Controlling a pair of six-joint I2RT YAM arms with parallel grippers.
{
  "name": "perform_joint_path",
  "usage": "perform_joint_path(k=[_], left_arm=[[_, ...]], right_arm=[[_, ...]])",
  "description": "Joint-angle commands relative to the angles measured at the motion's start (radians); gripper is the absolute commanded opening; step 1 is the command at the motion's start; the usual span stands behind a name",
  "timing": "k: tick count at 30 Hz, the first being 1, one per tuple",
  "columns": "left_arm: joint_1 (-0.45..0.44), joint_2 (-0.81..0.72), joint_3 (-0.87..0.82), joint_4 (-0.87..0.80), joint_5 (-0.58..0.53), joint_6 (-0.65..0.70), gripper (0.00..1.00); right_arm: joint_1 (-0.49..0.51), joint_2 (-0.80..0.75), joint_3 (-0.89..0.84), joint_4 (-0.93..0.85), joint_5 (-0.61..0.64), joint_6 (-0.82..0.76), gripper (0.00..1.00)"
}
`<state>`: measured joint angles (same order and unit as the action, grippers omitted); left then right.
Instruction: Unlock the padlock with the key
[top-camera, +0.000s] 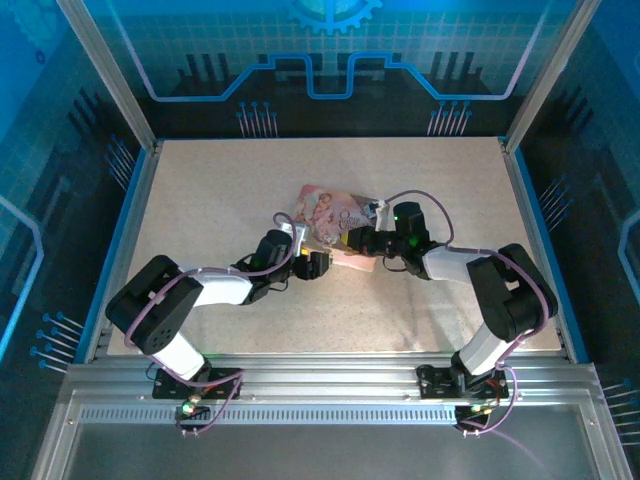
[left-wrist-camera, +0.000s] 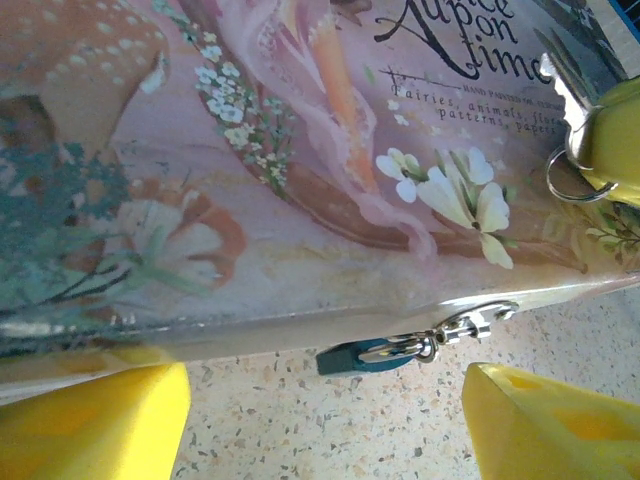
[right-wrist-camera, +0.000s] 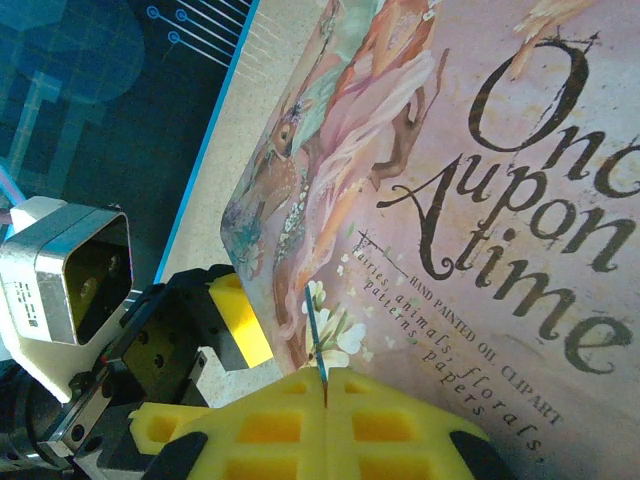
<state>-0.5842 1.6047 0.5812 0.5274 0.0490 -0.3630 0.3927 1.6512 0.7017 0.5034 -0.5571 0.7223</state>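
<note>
The padlock (left-wrist-camera: 352, 357) is a tiny dark teal body with a silvery shackle (left-wrist-camera: 402, 348). It hangs from the hasp (left-wrist-camera: 470, 324) on the front edge of the pink illustrated tin (left-wrist-camera: 300, 150), low against the speckled table. My left gripper (left-wrist-camera: 325, 405) is open, and the padlock lies just beyond the gap between its yellow fingers (left-wrist-camera: 95, 420). My right gripper (right-wrist-camera: 325, 378) is shut on the key (right-wrist-camera: 314, 325), a thin blade seen edge-on over the tin lid (right-wrist-camera: 470, 200). In the left wrist view the key (left-wrist-camera: 558, 84) and its ring (left-wrist-camera: 566, 186) hang over the lid. From above, both grippers (top-camera: 318, 265) (top-camera: 358, 238) meet at the tin's near edge.
The tin (top-camera: 330, 212) lies mid-table on the speckled tabletop (top-camera: 220, 190). The left arm's black gripper body and yellow pad (right-wrist-camera: 238, 320) sit close to the right gripper's left. Blue-edged enclosure walls (top-camera: 140, 200) border the table.
</note>
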Motion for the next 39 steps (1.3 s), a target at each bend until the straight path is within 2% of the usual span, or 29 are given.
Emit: perform_joint_path(k=[1, 16, 39], left_arm=[[-0.004, 0.006, 0.003, 0.053, 0.011, 0.019, 0.73], [-0.060, 0.128, 0.037, 0.118, 0.013, -0.052, 0.70], [-0.096, 0.187, 0.099, 0.137, 0.009, -0.080, 0.51]], right_arm=[[0.015, 0.048, -0.042, -0.189, 0.037, 0.006, 0.04], [0.017, 0.059, -0.042, -0.183, 0.038, 0.009, 0.05], [0.026, 0.075, -0.042, -0.157, 0.030, 0.024, 0.05]])
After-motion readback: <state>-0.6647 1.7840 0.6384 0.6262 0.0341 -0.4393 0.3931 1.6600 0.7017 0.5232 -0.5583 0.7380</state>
